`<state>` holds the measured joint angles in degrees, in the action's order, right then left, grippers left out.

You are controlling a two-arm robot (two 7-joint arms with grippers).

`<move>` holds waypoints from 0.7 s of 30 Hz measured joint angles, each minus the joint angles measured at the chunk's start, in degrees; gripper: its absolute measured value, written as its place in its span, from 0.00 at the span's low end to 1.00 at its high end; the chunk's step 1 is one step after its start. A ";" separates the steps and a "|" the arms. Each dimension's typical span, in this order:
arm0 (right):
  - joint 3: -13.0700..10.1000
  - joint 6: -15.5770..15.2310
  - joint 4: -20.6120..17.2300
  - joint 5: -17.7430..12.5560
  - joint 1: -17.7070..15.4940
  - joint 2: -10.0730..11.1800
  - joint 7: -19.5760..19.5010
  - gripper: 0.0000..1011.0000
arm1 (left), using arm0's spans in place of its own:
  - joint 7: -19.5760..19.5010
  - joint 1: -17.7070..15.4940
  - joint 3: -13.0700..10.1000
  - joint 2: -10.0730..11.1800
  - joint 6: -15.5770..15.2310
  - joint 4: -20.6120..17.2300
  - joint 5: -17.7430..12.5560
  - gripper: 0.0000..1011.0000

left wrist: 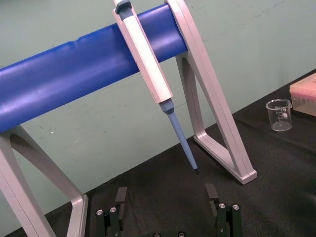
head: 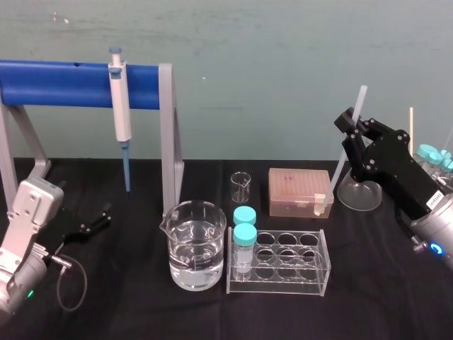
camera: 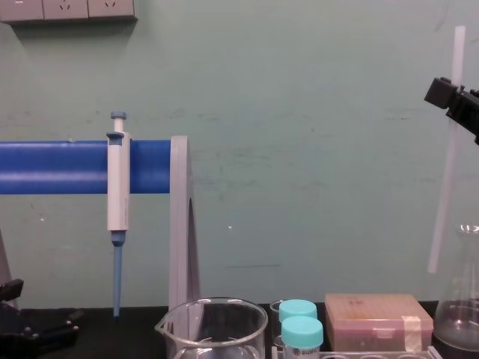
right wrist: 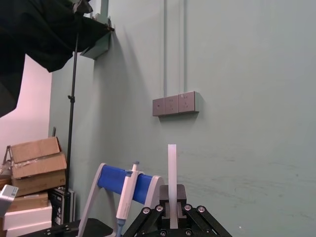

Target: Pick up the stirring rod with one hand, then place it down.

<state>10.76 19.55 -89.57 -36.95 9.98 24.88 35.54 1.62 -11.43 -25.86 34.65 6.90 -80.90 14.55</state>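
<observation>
**Right claw** (head: 352, 131): raised at the right, well above the black surface (head: 127, 312). Its blocky fingers are pinched tight around the upper part of the stirring rod (head: 362, 99).

**Stirring rod:** translucent white, held nearly upright with a slight tilt; its top leans right in the chest view. The upper end stands clear above the claw. The lower end hangs in the air, off the surface, between the tip box (head: 301, 191) and the glass flask (head: 359, 193) in the head view.

**Left claw** (head: 92, 223): low at the left, close to the surface. Its fingers are spread wide with nothing between them.

**Pipette** (head: 122, 106): white and blue, hanging tip-down from the blue bar (head: 64, 83) of the grey stand.

**Centre of surface:**
- A large beaker (head: 192, 244), part-filled with clear liquid.
- A clear rack (head: 283, 263) just beside the large beaker, holding two teal-capped tubes (head: 245, 244).
- A small beaker (head: 241, 185) behind the rack.
</observation>
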 joint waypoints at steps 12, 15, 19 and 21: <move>-0.09 -0.01 -0.53 -0.16 -0.75 0.11 0.00 0.07 | 0.00 0.00 0.00 0.00 0.00 0.00 0.00 0.99; -0.16 -0.01 -0.73 -0.18 -0.90 0.22 -0.01 0.07 | 0.00 0.00 0.00 0.00 0.00 0.00 0.00 0.99; -0.25 -0.07 -0.83 -0.23 -1.02 0.37 -0.01 0.07 | 0.00 0.00 0.00 0.00 0.00 0.00 0.00 0.99; -0.25 -0.10 -0.84 -0.26 -1.03 0.41 0.00 0.07 | 0.00 0.00 0.00 0.00 0.00 0.00 0.00 0.99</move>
<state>10.51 19.45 -90.41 -37.21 8.95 25.29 35.54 1.62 -11.43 -25.86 34.65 6.90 -80.90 14.55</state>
